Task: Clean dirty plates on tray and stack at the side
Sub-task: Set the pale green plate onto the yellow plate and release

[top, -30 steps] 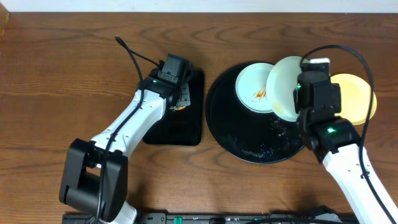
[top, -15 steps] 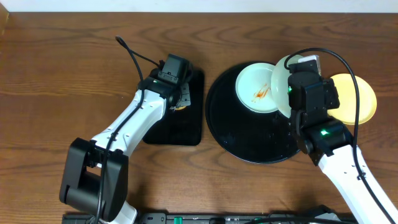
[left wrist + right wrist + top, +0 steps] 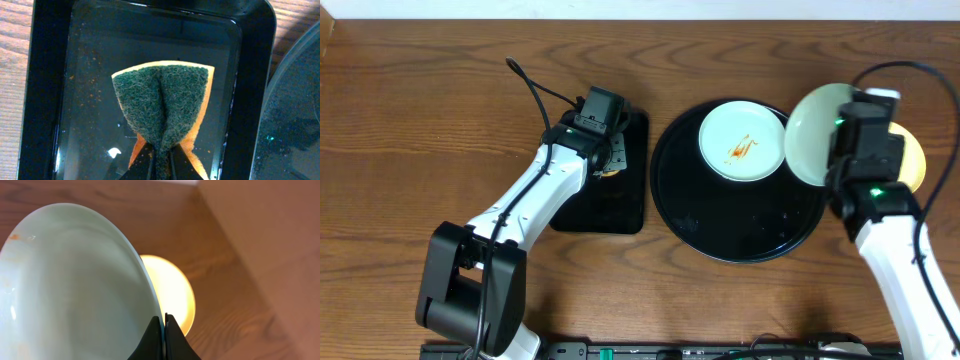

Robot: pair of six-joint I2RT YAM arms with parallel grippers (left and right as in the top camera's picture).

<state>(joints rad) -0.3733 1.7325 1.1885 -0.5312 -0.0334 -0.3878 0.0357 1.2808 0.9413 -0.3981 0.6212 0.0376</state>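
Note:
My right gripper (image 3: 163,325) is shut on the rim of a pale mint-white plate (image 3: 813,135), held tilted in the air over the right edge of the round black tray (image 3: 720,228); it fills the left of the right wrist view (image 3: 75,285). A pale yellow plate (image 3: 912,160) lies on the table to the right of the tray, partly hidden by the arm; it also shows in the right wrist view (image 3: 172,290). A second mint-white plate (image 3: 742,142) with orange-red smears lies on the tray. My left gripper (image 3: 161,162) is shut on a green and orange sponge (image 3: 162,102).
A rectangular black tray (image 3: 620,200) with a wet bottom sits left of the round tray; the sponge hangs over it (image 3: 90,75). The round tray's rim shows at the right of the left wrist view (image 3: 295,100). A black cable (image 3: 535,90) runs over the left arm.
My right gripper has carried the mint-white plate to the right, from above the tray towards the yellow plate. The left arm has not moved.

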